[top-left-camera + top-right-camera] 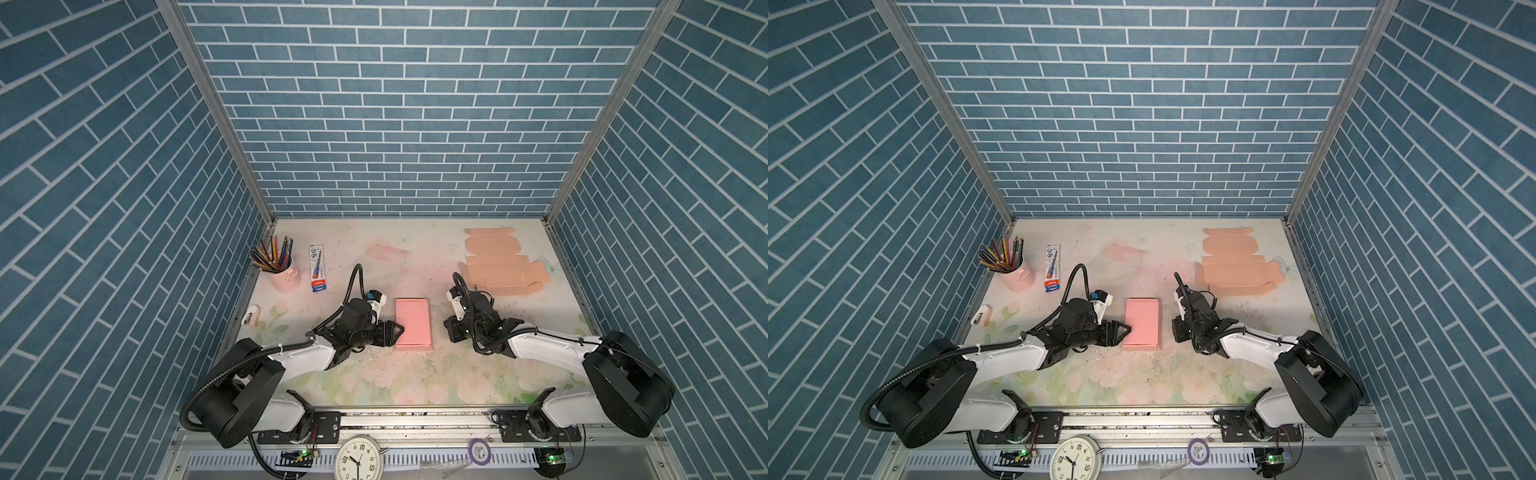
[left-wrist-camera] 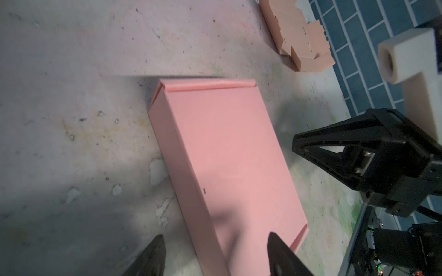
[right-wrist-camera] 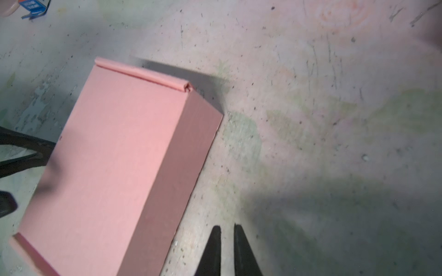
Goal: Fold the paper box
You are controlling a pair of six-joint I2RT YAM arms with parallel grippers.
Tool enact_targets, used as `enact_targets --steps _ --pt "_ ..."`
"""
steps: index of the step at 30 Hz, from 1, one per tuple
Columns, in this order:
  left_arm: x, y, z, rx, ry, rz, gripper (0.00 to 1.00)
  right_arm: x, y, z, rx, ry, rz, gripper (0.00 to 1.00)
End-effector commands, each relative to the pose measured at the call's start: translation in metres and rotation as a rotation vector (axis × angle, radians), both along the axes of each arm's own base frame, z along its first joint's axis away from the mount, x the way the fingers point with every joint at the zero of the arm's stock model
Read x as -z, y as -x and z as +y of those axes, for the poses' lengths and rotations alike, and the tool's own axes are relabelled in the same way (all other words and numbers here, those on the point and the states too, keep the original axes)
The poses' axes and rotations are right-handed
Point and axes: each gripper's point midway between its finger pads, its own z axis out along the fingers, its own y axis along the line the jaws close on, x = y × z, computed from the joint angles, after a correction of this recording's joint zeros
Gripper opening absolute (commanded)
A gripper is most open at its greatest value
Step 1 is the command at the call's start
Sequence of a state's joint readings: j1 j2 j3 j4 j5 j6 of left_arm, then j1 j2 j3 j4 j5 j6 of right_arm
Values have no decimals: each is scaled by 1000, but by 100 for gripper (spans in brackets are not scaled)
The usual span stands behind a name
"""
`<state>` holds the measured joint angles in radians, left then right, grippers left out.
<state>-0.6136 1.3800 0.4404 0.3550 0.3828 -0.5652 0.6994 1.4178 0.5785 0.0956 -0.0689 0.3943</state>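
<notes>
Paper box (image 1: 412,323) looks finished. The left gripper (image 1: 399,331) at its nine o'clock gapes empty, and the right gripper (image 3: 226,230) at three is pinched shut. Retreat cleanly next.

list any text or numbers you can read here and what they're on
"3": on the clock face; its other numerals are too small to be sure of.
Blue-and-white packet: printed, but too small to read.
Pink paper box: no text.

Both my arms reach inward and low, left hand (image 2: 215,236) with jaws spread wide, right hand (image 3: 226,230) with jaws almost touching.
</notes>
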Motion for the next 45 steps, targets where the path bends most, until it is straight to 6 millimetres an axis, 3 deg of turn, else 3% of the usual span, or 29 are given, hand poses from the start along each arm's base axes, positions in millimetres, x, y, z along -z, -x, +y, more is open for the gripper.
enact_targets --steps 1,8,19,33,45 --pt "-10 -18 -4 -1 29 -33 69 -7 -17 9 -19 -20 -31 12" --pt "-8 -39 -9 -3 79 -17 69 -1 -34 19 -25 -23 -17 9" --pt "-5 -51 -22 13 122 -15 69 17 -50 33 -40 -7 15 7" --pt "1 -50 -34 48 120 -12 67 24 -47 40 -56 4 38 7" --pt "-3 -43 -43 74 137 -18 64 15 -38 63 -97 -44 40 7"
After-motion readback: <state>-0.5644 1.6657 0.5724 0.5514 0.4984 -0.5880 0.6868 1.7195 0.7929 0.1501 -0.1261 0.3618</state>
